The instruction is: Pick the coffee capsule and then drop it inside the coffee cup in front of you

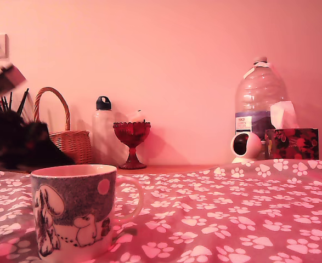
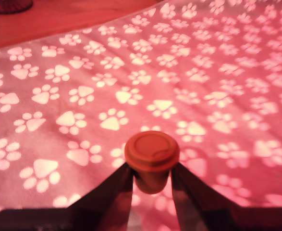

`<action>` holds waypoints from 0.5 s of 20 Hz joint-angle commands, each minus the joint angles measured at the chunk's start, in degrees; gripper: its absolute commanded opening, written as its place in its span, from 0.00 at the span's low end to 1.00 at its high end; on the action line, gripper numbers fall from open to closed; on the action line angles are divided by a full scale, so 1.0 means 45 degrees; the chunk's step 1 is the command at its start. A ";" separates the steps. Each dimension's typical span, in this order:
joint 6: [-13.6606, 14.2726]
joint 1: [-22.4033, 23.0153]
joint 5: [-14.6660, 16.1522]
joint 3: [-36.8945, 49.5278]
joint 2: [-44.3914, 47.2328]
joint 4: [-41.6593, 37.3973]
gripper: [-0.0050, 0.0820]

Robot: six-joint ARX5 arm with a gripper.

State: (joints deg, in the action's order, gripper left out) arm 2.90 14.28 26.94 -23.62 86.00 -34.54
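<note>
A: Where is the capsule?

B: On my wrist view the fingers (image 2: 151, 179) are closed on the coffee capsule (image 2: 152, 158), one on each side of its body, its round lid facing the camera, above the paw-print cloth (image 2: 83, 91) on the desk.

A: And the cup?

B: The coffee cup (image 1: 75, 211) stands on the cloth at the exterior view's lower left; the arm (image 1: 12, 137) is a dark blur behind it.

A: Any writing?

B: The water bottle (image 1: 258, 101) carries a label I cannot read.
</note>
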 commanded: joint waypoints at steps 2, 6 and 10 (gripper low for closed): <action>-0.0146 0.0214 0.0000 0.0500 -0.0816 0.0359 0.28; -0.0311 0.0432 -0.0005 0.1049 -0.2059 0.0967 0.28; -0.0311 0.0680 -0.0102 0.1214 -0.3181 0.1739 0.28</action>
State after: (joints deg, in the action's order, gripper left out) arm 1.67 16.93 26.50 -19.44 73.01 -26.65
